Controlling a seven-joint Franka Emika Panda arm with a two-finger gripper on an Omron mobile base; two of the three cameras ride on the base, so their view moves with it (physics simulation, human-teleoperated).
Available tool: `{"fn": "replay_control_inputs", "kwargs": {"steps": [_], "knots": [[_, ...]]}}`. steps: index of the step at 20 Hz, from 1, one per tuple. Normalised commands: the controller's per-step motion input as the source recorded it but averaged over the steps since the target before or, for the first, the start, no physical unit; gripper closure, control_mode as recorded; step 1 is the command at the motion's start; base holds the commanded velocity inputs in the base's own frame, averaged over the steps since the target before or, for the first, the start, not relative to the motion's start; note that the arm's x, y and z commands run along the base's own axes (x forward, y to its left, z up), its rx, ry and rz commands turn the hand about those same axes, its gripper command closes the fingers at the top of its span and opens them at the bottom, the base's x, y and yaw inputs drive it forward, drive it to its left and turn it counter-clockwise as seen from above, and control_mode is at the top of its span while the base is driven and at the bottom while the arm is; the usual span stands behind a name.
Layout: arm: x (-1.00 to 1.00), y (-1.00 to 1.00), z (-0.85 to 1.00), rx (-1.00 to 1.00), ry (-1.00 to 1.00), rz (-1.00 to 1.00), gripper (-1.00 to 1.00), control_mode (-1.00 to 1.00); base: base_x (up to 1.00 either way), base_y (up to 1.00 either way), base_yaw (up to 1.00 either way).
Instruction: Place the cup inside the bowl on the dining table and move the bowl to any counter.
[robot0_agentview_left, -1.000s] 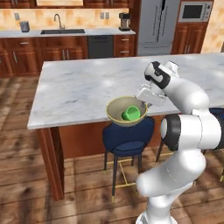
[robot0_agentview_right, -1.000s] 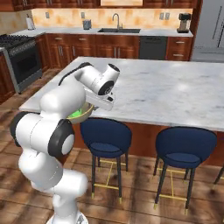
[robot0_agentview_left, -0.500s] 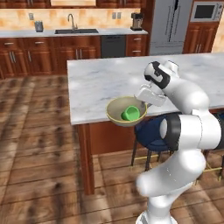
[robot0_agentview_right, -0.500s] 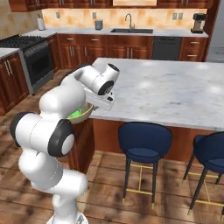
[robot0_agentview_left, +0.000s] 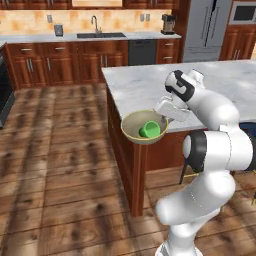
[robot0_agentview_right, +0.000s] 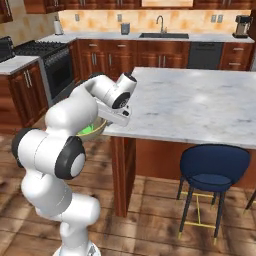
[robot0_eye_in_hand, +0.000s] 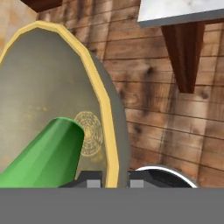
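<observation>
In the centre of the left base frame, the gripper (robot0_agentview_left: 165, 116) is pinching the rim of the bowl (robot0_agentview_left: 134, 132) between its nearly closed fingers. The bowl is hanging in the air just off the corner of the dining table (robot0_agentview_left: 145, 85), above the wood floor (robot0_agentview_left: 60, 165). The cup (robot0_agentview_left: 149, 129) is lying inside the bowl, at the lower left of the hand frame.

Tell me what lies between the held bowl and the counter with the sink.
The end of the dining table and then bare wooden floor separate the bowl from the counter, seen in the left base view.
</observation>
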Motion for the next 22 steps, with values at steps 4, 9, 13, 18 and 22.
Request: {"fn": "replay_control_inputs", "kwargs": {"steps": [4, 9, 13, 18, 22], "knots": [[0.00, 0.00, 0.00, 0.00, 0.00, 0.00, 1.00, 1.00, 0.00, 0.99, -0.04], [0.00, 0.00, 0.00, 0.00, 0.00, 0.00, 1.00, 1.00, 0.33, 0.82, -0.04], [0.00, 0.00, 0.00, 0.00, 0.00, 0.00, 1.00, 1.00, 0.86, 0.49, -0.08], [0.00, 0.00, 0.00, 0.00, 0.00, 0.00, 1.00, 1.00, 0.78, 0.43, -0.05], [0.00, 0.00, 0.00, 0.00, 0.00, 0.00, 1.00, 1.00, 0.79, 0.50, -0.01]]}}
